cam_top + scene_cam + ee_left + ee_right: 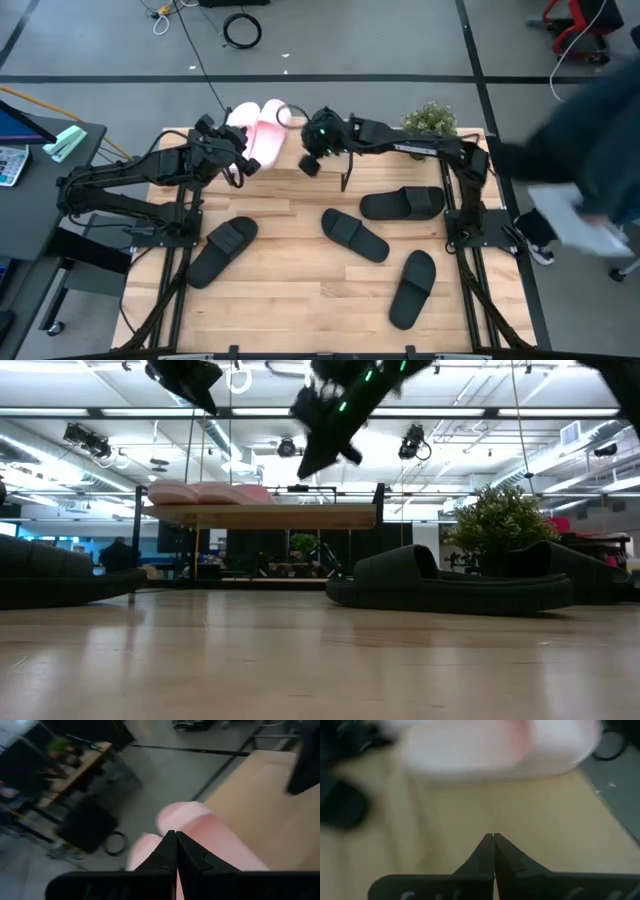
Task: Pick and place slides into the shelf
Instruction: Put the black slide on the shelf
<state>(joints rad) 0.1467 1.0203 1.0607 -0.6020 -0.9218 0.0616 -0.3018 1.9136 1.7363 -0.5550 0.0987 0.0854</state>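
Your left pincer [243, 165] is closed tight with nothing in it, raised above the shelf [300, 517]; the two pale pink slides [258, 132] lie side by side on the shelf's top board, just beyond its fingertips. Your right pincer [309, 165] is also fully closed and empty, hanging over the bare part of that board, with the pink pair close ahead of it. Four black slides are down on the table [300, 290], well apart from both pincers: one [222, 249] on the left pincer's side, and three [402, 203] [355, 235] [413, 288] nearer the right arm's base.
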